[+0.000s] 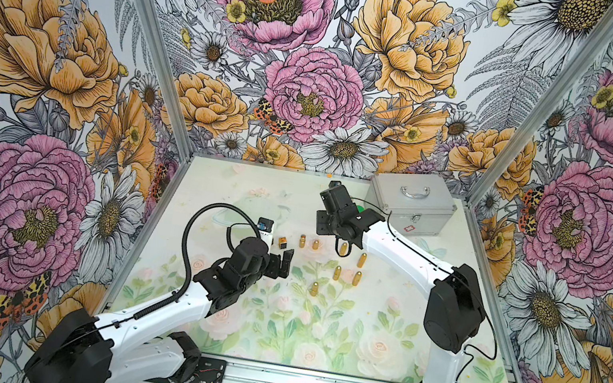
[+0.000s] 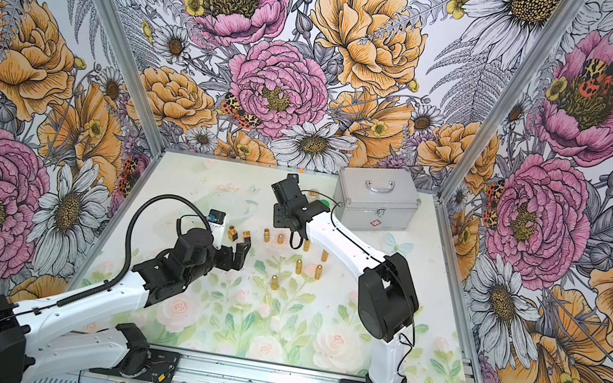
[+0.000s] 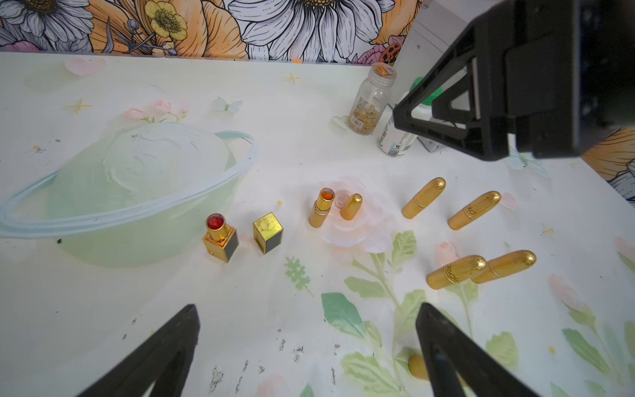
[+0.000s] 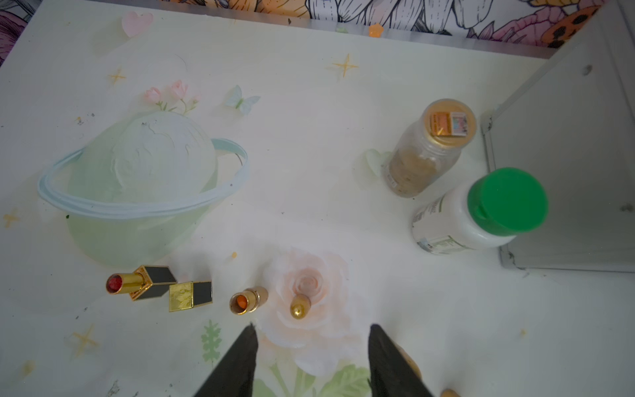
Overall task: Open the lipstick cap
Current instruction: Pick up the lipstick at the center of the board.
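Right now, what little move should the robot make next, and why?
Probably move the right claw to the nearest closed gold lipstick: the claw is open and empty, the gold cap stands beside its tube, and five lipsticks are unopened.

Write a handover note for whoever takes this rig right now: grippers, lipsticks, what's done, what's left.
Left gripper: open, empty, above the floral mat, short of the lipsticks.
Right gripper: open, empty, fingertips just short of the loose round gold cap.
Done: the square black-and-gold lipstick with a red stick is uncapped, and its square gold-topped cap stands beside it. The round gold lipstick with an orange stick is uncapped too, with the round gold cap next to it.
Left: five capped gold bullet-shaped lipsticks stand nearer the right arm, none gripped.
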Controlling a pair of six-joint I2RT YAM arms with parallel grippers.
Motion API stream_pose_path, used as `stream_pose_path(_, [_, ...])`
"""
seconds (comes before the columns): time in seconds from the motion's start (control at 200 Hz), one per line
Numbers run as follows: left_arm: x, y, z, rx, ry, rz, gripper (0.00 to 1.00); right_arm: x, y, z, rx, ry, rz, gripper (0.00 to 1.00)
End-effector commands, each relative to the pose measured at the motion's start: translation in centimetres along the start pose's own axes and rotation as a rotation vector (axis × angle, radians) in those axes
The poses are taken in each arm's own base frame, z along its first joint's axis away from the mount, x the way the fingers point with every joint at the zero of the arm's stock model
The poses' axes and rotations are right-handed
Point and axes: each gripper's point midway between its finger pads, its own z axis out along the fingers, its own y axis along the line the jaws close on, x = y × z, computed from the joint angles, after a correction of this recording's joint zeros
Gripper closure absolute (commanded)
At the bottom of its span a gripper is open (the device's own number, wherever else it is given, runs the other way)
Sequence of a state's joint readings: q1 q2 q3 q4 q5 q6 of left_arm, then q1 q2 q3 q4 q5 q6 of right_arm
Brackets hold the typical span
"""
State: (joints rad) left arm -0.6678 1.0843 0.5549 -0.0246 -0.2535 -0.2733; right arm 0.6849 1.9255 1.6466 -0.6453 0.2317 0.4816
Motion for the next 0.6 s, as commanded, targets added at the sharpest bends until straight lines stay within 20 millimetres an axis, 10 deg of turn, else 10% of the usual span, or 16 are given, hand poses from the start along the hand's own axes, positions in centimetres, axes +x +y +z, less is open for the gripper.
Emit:
stream_pose_path(0.0, [-1.1, -2.1, 0.5, 0.042, -0.013, 0.069, 0.01, 1.7, -2.4, -1.1, 0.052, 0.087, 0.03, 0.45])
stream_pose_path(0.17, [-0.9, -5.4, 1.4, 0.147, -0.013, 0.123, 0.01, 3.9, -4.3, 0.6, 0.067, 0.171, 0.108, 0.44])
stream_pose_path(0.595, [-1.0, -6.4, 2.5, 0.16, -0.015, 0.087, 0.01, 6.7, -4.8, 4.9, 0.066, 0.289, 0.149, 0.48])
